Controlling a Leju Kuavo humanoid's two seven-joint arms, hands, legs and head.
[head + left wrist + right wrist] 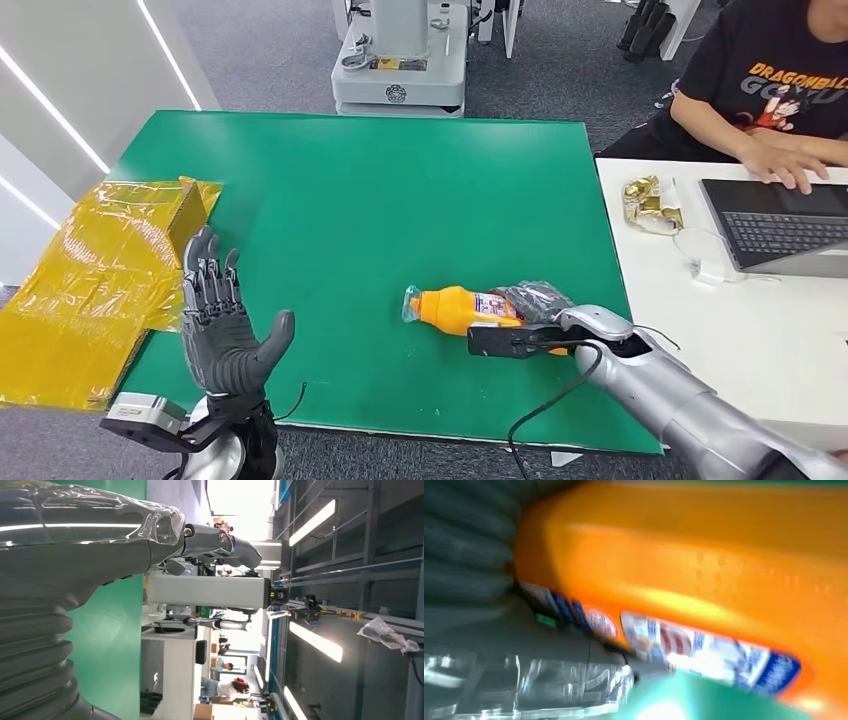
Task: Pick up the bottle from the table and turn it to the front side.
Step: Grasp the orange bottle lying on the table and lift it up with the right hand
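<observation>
An orange bottle [457, 308] with a printed label lies on its side on the green table [380, 200], its clear-wrapped cap end pointing left. My right hand [535, 315] wraps around the bottle's right half, dark fingers over the top and thumb along the near side. The right wrist view is close and blurred, with the orange bottle [704, 580] and its label pressed against the hand [524, 680]. My left hand [222, 325] is raised upright at the table's near-left edge, fingers spread, holding nothing. In the left wrist view that hand [100, 545] is seen against the room.
A box wrapped in yellow tape lies at the table's left edge. A white table to the right carries a laptop [785, 225], a cable and a gold wrapper [648, 205]; a person [770, 90] sits there typing. A grey machine base [400, 60] stands beyond the far edge.
</observation>
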